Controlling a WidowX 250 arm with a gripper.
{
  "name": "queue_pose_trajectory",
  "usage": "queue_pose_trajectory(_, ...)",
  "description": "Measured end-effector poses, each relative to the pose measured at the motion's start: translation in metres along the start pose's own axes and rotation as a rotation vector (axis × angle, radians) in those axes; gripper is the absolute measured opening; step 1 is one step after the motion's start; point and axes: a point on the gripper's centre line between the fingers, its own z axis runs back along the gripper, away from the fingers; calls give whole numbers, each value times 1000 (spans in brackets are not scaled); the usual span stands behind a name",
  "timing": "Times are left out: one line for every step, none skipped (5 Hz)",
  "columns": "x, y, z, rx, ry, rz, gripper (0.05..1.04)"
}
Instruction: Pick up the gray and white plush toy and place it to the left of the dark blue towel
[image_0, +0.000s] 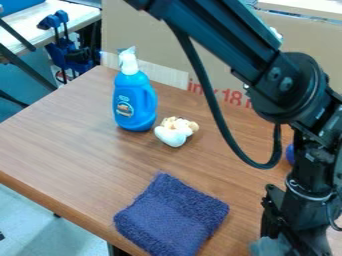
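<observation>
Towel, dark blue and folded into a thick pad (170, 215), lying flat on the brown bench (63, 135) close to its near edge. The pad is set cornerwise in the camera view, one corner pointing toward the back of the bench and another toward the gripper (284, 235). Its outline is nearly square, so that no long axis can be made out with certainty. The gripper hangs at the lower right of the view, to the right of the towel and apart from it; a strip of bare wood separates the two. Whether the gripper is open or closed cannot be told. A grey-green item (269, 246) adjoins it at the bottom edge of the view; its nature, and whether it is held, cannot be told.

The black arm (230, 42) enters from the top edge, slants down to a round joint at the right, and descends from there; a black cable (220, 122) hangs in a loop beside it. Farther back, an upright blue bottle with a white top (133, 97) stands well apart from the gripper. Just beside its base lies a small, lumpy white-and-cream object (175, 131). A blue object (290, 154) is partly hidden behind the arm. A cardboard panel (160, 35) bearing red print stands behind the bench top, with blue clamps (67, 47) at the upper left.
</observation>
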Motion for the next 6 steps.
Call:
queue_pose_trajectory(-4,6,16,-5,-24,18,682)
queue_pose_trajectory(-10,22,40,7,-87,68,662)
queue_pose_trajectory(-18,47,73,58,-185,135,662)
queue_pose_trajectory(-29,70,82,95,-206,171,662)
queue_pose_trajectory(-37,84,84,151,-173,169,662)
queue_pose_trajectory(-53,96,75,173,-125,213,662)
